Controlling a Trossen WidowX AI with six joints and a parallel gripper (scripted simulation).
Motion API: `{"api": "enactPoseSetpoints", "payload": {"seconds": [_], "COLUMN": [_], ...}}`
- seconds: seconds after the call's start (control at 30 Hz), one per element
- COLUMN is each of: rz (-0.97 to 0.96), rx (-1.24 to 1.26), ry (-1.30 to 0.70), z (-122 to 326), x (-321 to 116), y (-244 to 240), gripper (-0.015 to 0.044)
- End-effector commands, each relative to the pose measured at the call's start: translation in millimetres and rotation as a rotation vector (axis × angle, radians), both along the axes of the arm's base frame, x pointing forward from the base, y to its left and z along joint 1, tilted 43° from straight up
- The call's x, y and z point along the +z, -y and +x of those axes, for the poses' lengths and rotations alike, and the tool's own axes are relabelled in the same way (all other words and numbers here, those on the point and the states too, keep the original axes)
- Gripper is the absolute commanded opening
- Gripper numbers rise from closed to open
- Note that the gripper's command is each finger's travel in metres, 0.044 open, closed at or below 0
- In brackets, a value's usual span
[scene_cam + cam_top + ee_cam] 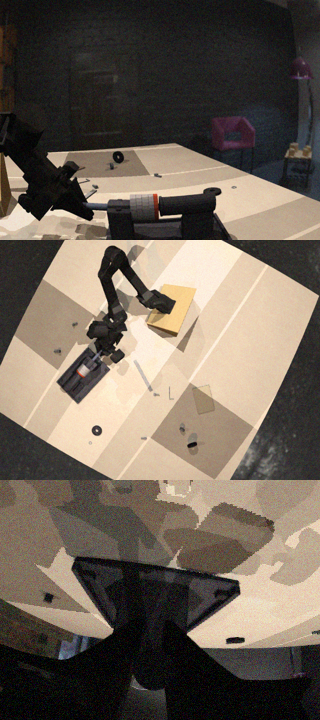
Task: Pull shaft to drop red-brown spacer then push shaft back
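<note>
Shaft (96, 355) (96, 206) clamped in the closed fingers of the gripper (101, 351) (87, 207) (150, 627). Farther along, pale spacers (84, 369) (142, 207), then red-brown spacer (80, 374) (155, 206) beside the big housing block (71, 380) (187, 205). Likely faults: a pale spacer lost through overlong withdrawal; binding through a skewed pull.
</note>
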State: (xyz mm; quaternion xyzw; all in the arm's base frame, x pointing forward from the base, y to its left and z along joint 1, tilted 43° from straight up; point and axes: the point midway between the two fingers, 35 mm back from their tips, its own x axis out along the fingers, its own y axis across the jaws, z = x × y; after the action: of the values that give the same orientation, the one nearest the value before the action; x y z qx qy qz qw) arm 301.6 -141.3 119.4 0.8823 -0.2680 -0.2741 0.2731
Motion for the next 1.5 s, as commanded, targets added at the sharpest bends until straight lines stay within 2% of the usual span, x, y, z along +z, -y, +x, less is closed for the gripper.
{"api": "enactPoseSetpoints", "payload": {"seconds": [0.0, 1.47], "rz": [-0.002, -0.002], "rx": [0.002, 0.002], "ry": [-0.002, -0.002], "z": [-0.6, -5.9], "x": [-0.3, -1.8], "y": [-0.3, -1.5], "gripper": [0.0, 0.0]}}
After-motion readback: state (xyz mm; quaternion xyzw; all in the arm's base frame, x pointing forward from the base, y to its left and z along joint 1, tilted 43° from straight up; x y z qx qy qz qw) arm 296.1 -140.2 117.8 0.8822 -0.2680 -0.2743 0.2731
